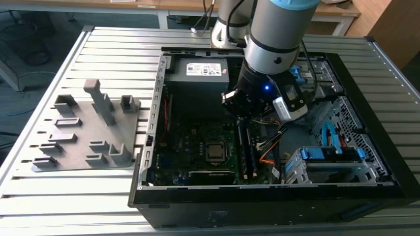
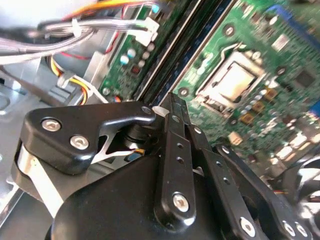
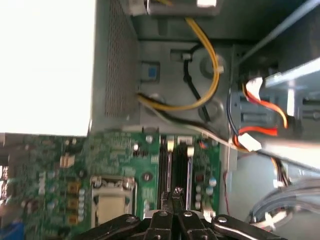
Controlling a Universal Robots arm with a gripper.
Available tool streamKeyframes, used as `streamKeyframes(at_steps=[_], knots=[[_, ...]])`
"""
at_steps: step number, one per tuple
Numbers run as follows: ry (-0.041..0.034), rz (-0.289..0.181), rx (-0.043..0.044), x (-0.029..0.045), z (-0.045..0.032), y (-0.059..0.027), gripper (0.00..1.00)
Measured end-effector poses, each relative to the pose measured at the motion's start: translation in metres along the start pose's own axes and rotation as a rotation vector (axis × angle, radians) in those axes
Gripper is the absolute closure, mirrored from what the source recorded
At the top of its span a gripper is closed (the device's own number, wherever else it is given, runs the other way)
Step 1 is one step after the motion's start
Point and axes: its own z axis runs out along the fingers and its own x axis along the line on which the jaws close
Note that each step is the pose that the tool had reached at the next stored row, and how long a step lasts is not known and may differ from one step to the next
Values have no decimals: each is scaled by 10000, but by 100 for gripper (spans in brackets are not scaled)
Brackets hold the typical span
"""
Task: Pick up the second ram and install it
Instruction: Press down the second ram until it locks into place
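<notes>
Table (image 1: 78, 206): slatted metal, carrying everything.
Computer case (image 1: 262, 199): lies open towards the table's edge on the exterior view's right, its dark wall along the near edge.
Drive cage (image 1: 328, 155): blue and grey, in the case's near corner on the exterior view's right.
Grey holder (image 1: 92, 132): on the table beside the case, towards the edge on the exterior view's left.
CPU socket (image 1: 215, 150): on the green board, just beside the memory slots.
Second ram (image 1: 243, 147): a dark narrow stick standing in the slots, also in the first wrist view (image 3: 181, 167). A similar dark stick is close alongside, so which is which is uncertain.
Gripper (image 1: 239, 117): low inside the case, over the far end of the slots. In both wrist views (image 3: 173, 192) (image 2: 172, 102) the jaws are pressed together, with nothing visible between them.
Power supply (image 1: 196, 73): grey box at the case's far side.
</notes>
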Motion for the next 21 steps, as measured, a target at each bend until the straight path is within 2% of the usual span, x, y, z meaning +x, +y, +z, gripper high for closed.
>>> streamKeyframes(at_steps=[3, 7, 11, 18, 21], knots=[[0, 0, -1, -3, 54, 64, 90], [0, 0, -1, 4, 128, 104, 90], [-1, 0, -1, 33, 201, 114, 90], [5, 0, 10, 30, 323, 114, 90], [5, 0, 14, 30, 349, 113, 90]])
